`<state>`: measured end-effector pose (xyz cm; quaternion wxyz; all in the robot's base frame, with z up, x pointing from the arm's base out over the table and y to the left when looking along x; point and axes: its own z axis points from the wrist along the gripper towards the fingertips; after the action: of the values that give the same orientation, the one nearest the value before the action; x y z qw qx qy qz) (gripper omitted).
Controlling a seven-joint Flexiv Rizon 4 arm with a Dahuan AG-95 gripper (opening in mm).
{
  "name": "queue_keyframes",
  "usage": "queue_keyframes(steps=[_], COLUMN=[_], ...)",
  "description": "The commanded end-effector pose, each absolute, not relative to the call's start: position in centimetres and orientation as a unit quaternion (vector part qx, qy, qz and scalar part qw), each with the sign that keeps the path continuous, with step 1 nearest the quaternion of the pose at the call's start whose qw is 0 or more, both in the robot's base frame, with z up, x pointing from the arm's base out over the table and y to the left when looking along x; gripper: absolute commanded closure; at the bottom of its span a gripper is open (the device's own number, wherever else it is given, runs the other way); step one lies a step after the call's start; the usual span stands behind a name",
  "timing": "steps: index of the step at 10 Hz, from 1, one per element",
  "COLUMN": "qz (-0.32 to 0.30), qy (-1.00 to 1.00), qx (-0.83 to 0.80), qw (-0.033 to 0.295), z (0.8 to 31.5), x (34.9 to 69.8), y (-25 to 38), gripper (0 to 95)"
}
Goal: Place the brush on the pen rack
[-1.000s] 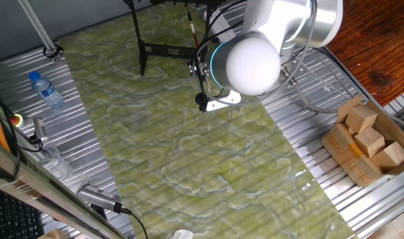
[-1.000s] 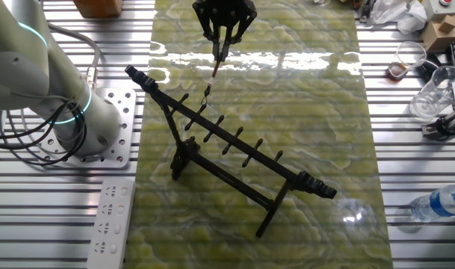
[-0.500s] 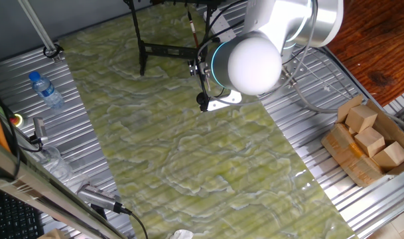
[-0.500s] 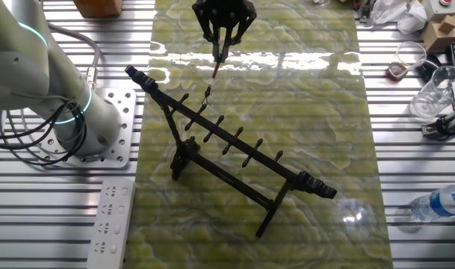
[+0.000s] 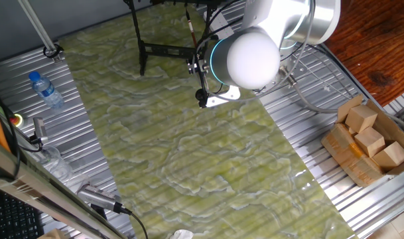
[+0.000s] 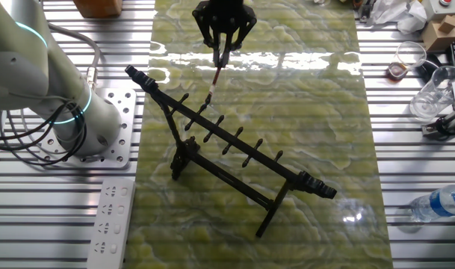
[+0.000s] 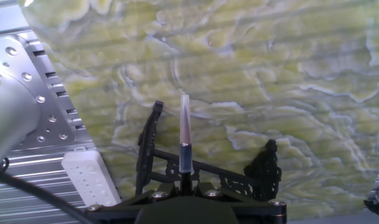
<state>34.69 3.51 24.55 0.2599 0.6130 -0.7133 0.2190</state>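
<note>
The pen rack (image 6: 234, 146) is a black barred frame standing on the green marbled mat, its pegged crossbar running diagonally. My gripper (image 6: 223, 46) hangs above the rack's far left end, shut on the brush (image 6: 215, 78). The brush hangs down from the fingers, its lower end close over the crossbar. In the hand view the gripper (image 7: 185, 186) holds the brush (image 7: 185, 134) pointing away, pale end outward, with the rack (image 7: 149, 146) beneath. In the one fixed view the brush (image 5: 190, 26) and rack (image 5: 165, 48) show at the top; the arm hides the fingers.
The robot base (image 6: 85, 123) and a white power strip (image 6: 111, 217) lie left of the rack. A water bottle (image 6: 436, 203) and glass cups (image 6: 429, 97) sit on the right. A cardboard box of wooden blocks (image 5: 367, 143) stands beside the mat.
The gripper with the brush has shifted slightly, the brush's lower end moving a little toward the rack's crossbar. The rack has not moved.
</note>
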Motion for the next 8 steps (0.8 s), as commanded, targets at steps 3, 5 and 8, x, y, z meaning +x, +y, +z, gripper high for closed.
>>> queue_keyframes(steps=[3,5,8], qz=[0.220,0.222,0.224], qy=[-0.712,-0.711,-0.710], qx=[0.614,0.615,0.617], qw=[0.261,0.258,0.257], z=[24.40,24.07,23.81], x=[34.85,34.87,34.88], y=[3.28,3.02,2.91], gripper=[95.0,95.0,95.0])
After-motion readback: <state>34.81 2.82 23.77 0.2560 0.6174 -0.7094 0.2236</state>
